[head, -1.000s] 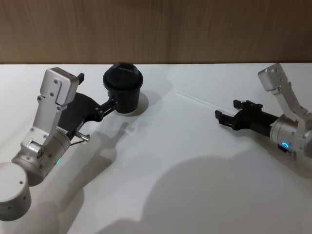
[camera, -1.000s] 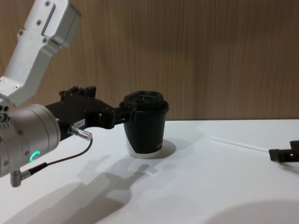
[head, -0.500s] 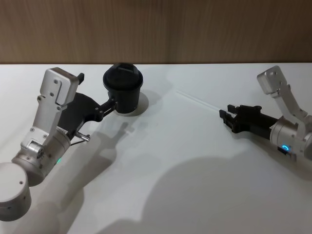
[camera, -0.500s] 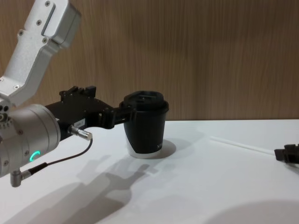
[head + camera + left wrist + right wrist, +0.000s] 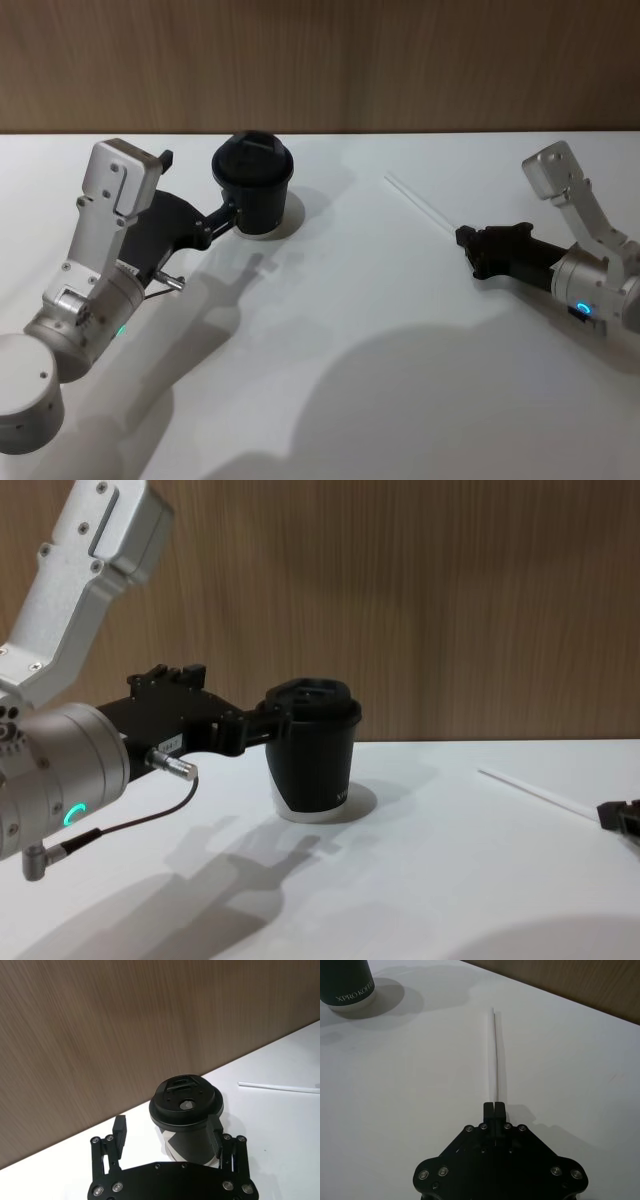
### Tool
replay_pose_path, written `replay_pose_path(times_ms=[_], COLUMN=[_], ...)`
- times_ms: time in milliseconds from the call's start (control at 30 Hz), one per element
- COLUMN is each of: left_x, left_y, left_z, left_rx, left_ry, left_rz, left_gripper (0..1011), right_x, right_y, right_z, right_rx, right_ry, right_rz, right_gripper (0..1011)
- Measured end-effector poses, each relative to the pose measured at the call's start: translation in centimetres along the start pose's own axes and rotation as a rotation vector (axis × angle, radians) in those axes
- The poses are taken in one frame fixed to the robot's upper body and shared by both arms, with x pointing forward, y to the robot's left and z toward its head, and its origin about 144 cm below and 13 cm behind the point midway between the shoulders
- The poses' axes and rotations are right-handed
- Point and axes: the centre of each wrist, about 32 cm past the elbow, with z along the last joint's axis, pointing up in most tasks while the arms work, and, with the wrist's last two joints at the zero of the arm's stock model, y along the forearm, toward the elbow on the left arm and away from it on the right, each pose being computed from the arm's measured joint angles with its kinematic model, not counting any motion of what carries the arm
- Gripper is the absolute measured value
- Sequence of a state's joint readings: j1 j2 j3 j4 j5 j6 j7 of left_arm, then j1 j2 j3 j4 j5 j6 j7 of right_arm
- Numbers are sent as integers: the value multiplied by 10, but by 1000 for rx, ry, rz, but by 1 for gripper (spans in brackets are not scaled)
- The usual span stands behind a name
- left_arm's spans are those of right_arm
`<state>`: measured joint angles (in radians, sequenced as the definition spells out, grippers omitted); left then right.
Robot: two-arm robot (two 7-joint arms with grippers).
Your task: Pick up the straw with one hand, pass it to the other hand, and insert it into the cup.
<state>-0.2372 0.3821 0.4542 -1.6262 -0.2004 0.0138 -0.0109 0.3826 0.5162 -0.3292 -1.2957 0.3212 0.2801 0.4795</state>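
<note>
So the left gripper sat at the back left of the counter. Its jaws were spread wide just short of the black lidded coffee cup, which stood ahead of the right-hand finger, not between them. The cup stood upright. Further right, the white straw ran diagonally over the counter, and the right gripper had its jaws pinched tight on the straw's near end.
</note>
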Motion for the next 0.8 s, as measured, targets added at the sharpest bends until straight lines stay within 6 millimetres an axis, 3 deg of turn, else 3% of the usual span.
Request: replay_pose_path(times_ms=[433,800], left_x=[0,0], left_y=[0,0], left_z=[0,0], left_rx=[0,0], left_ry=[0,0], left_rz=[0,0], left_gripper=[1002,1002], right_x=[-4,-12], right_y=[-4,-18], right_z=[3,24], right_rx=[41,206], right_ry=[-1,-5], right_rz=[-22,-37], right_gripper=[1,1])
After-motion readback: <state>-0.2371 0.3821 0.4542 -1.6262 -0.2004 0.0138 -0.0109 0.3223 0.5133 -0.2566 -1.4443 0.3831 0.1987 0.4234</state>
